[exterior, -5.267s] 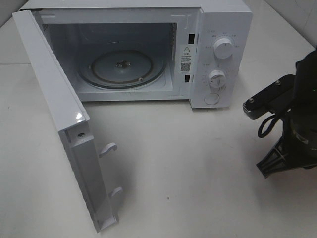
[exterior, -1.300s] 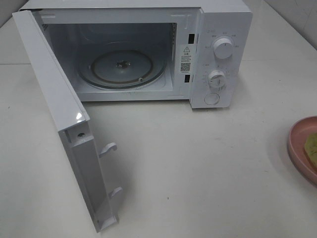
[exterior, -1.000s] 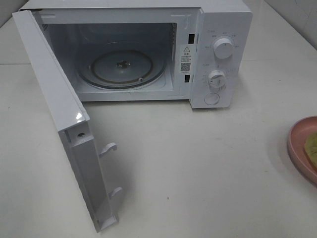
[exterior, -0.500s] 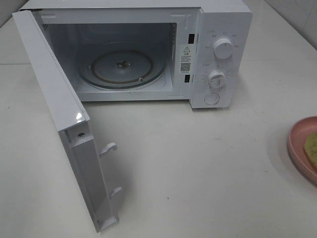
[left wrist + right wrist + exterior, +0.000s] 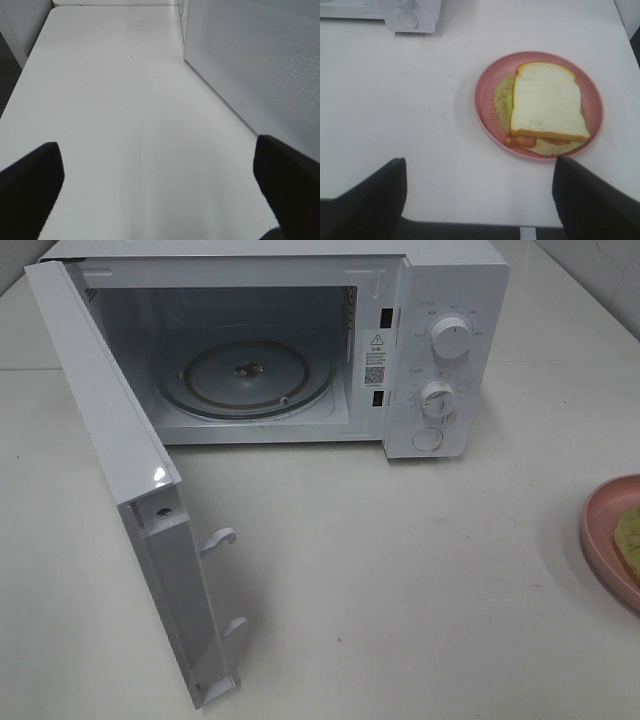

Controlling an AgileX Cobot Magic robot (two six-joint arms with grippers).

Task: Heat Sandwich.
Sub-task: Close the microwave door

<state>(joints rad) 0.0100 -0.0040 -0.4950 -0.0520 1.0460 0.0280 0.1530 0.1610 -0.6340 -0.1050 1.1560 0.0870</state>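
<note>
White tabletop is stretching out in front of a microwave whose door is hanging wide open, its glass turntable sitting bare inside. Neither arm is showing in the high view. The sandwich is lying on a pink plate well off to the right of the oven, only the plate's edge peeking in at the right border of the high view.

The right gripper is hovering with its jaws spread wide and holding nothing; the plate is lying ahead of it and a little toward one finger's side, apart from both fingers, with the table's near edge just below them. The top bread slice is sitting squarely on the plate, filling poking out at the side nearest the gripper and along one flank.

The left gripper is likewise standing wide and empty, facing bare table with the open door's outer face just beside it, and no plate or sandwich in its sight.

By this layout the right arm is clearly the nearer one; the plate's near rim looks like the likely place for its grip, and the carry would then be running leftward across the table to the open cavity.
</note>
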